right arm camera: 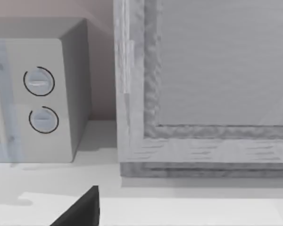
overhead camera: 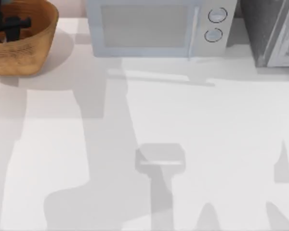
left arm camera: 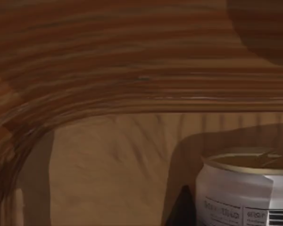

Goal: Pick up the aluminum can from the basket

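Observation:
The basket (overhead camera: 24, 48) is a round woven wicker bowl at the table's far left corner, partly cut by the top view's edge. My left gripper (overhead camera: 7, 24) is a dark shape reaching down inside it. In the left wrist view the basket's ribbed orange-brown wall (left arm camera: 132, 70) curves close by. The aluminum can (left arm camera: 247, 193) stands upright on the basket floor, silver-white with printed text and a tan-gold top, very near the camera. A dark edge of my right gripper (right arm camera: 80, 209) shows low in the right wrist view, above the white table.
A pale grey microwave (overhead camera: 156, 26) with two round knobs stands at the back centre. A grey framed box (overhead camera: 274, 31) stands at the back right. The white table (overhead camera: 144, 159) carries the arms' shadows.

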